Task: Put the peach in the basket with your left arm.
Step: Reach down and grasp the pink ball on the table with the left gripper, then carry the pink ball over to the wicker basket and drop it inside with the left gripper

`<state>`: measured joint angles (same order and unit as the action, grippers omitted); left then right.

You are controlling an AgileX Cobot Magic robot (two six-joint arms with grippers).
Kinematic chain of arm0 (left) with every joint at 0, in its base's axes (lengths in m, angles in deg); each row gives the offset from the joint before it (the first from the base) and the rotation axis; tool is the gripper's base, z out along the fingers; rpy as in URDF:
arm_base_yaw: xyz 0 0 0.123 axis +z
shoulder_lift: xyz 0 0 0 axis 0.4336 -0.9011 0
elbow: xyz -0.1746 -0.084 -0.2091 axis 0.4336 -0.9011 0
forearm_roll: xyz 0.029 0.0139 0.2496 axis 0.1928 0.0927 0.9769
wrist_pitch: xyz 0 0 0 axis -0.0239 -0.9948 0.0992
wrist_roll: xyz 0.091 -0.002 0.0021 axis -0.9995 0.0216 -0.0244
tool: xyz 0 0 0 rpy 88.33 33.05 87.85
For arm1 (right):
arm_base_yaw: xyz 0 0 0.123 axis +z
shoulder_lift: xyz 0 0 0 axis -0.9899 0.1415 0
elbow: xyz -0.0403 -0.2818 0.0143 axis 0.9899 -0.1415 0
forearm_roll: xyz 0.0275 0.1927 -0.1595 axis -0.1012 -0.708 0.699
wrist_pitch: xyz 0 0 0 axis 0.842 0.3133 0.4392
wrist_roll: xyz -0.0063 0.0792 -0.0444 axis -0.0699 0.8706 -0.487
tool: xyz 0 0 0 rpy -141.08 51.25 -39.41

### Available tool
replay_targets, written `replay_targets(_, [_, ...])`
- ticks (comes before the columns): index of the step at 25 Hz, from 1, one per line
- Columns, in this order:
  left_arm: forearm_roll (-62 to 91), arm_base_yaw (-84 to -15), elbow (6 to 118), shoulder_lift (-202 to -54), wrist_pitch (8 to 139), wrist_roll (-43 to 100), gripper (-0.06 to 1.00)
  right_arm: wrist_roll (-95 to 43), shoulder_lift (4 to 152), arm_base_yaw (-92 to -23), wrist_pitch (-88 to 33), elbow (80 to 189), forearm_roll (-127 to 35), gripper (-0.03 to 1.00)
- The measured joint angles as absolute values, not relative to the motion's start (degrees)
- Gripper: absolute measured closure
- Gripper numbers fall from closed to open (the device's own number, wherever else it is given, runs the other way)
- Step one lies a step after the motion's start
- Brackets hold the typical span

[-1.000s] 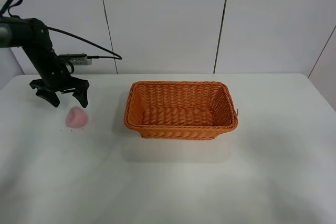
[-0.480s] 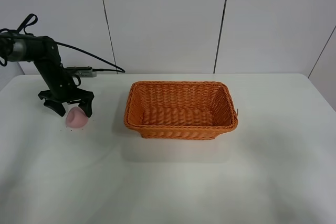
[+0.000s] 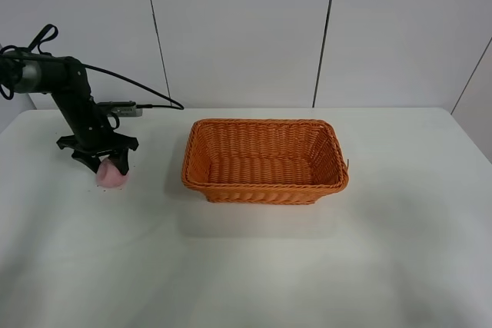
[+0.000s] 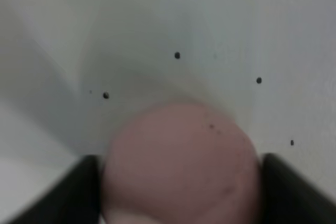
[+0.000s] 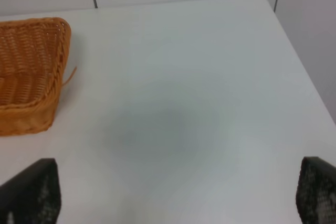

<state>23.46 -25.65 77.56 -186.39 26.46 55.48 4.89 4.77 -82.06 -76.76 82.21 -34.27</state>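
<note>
The pale pink peach [image 3: 112,177] lies on the white table at the far left. My left gripper [image 3: 109,164] is down over it, with a black finger on each side. In the left wrist view the peach [image 4: 181,163] fills the gap and touches both fingers [image 4: 86,184], so the gripper is shut on it; the peach still rests on the table. The orange wicker basket [image 3: 261,123] stands to the right of the peach, near the table's middle, and is empty. My right gripper [image 5: 173,195] is open and empty over bare table beside one end of the basket [image 5: 31,66].
The white table [image 3: 254,266] ends at a panelled wall behind. A black cable [image 3: 146,94] trails from the left arm toward the wall. Small dark specks [image 4: 177,55] dot the table around the peach. The right arm does not show in the exterior high view.
My left gripper came down from above and behind the peach onto it, and its fingers closed in on the peach's sides. The peach and basket have not moved.
</note>
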Motion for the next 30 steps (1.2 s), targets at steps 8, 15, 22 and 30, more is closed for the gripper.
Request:
replay_targets(8, [23.46,-25.65,80.39,-184.79,21.51,55.96,0.79,4.89,4.77,-82.06,-76.76,82.21,-34.27,0.27])
replay_targets(15, [23.46,-25.69,90.87,-177.68,11.09,57.95,0.79,4.89,4.77,-82.06,-76.76,82.21,-34.27,0.27])
replay_targets(22, [23.90,-29.36,94.10,-176.28,10.63,59.88,0.79,4.89,4.77,-82.06,-76.76,82.21,-34.27,0.27])
replay_targets(30, [23.70,-47.28,94.75,-176.37,10.63,61.67,0.79,4.84,4.77,-82.06,-76.76,82.21,-34.27,0.27])
